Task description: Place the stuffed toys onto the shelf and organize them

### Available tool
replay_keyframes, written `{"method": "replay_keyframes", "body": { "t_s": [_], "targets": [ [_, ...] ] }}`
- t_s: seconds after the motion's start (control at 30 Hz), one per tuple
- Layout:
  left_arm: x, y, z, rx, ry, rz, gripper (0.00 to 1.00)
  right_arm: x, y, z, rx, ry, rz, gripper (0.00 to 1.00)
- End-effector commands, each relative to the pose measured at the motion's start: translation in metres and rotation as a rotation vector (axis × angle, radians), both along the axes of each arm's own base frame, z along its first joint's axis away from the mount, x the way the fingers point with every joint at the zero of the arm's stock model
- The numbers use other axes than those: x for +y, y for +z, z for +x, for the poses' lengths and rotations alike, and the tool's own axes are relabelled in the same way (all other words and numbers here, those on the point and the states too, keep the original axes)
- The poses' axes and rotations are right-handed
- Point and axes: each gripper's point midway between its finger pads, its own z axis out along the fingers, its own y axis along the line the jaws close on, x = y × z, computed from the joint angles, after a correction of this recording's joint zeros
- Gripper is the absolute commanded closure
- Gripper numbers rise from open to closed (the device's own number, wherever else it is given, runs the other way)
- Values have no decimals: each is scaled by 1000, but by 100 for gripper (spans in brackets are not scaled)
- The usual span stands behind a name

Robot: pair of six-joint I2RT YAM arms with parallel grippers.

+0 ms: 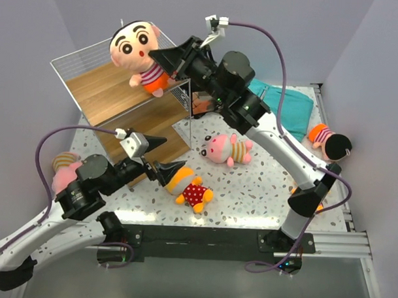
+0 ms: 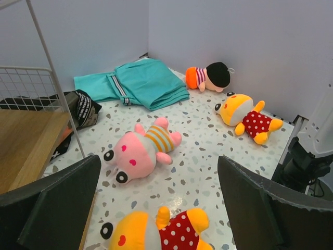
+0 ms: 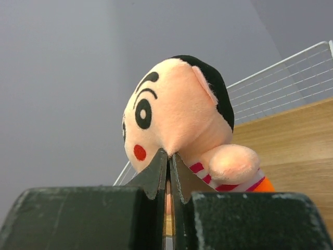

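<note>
Top tier: right gripper has its fingers pressed together, tips against the neck of the black-haired doll. The doll is held upright at the right edge of the top board of the shelf. Its plush is pinched between the fingertips.

Table level: left gripper is spread wide and holds nothing, hovering high above a yellow doll in red polka dots. Nearby lies a pink striped doll, with the teal cloth at the far side.
</note>
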Motion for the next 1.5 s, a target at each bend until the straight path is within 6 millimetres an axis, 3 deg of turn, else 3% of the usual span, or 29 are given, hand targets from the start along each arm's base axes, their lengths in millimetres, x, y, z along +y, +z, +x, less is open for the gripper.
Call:
{"method": "replay_keyframes", "body": {
  "t_s": [0.0,0.2,0.53,0.83,1.1,1.17,1.2,1.23,1.27,1.47],
  "targets": [
    [8,13,-3,-61,14,-30,0,2,26,3,-46,-39,79,100],
    [13,19,-6,-84,19,-51,0,12,4,20,-19,-111,38,99],
    [16,20,-6,-87,28,-52,0,12,-2,36,-20,-190,5,67],
    [17,19,-5,-88,36,-49,0,2,18,24,-48,-183,21,64],
    [19,17,-3,-85,50,-43,0,-21,30,2,-97,-182,-19,60],
    [21,16,-3,-86,56,-42,0,-24,5,0,-102,-185,-104,59],
    [21,16,-2,-85,64,-41,0,-41,14,-16,-129,-177,-104,58],
    [22,16,-1,-83,68,-38,0,-37,-28,-12,-98,-176,-182,58],
    [22,16,0,-81,75,-37,0,-45,-40,-15,-112,-191,-216,57],
    [23,11,5,-62,98,-23,0,-132,-105,-40,-90,-366,-416,48]
  ]
}}
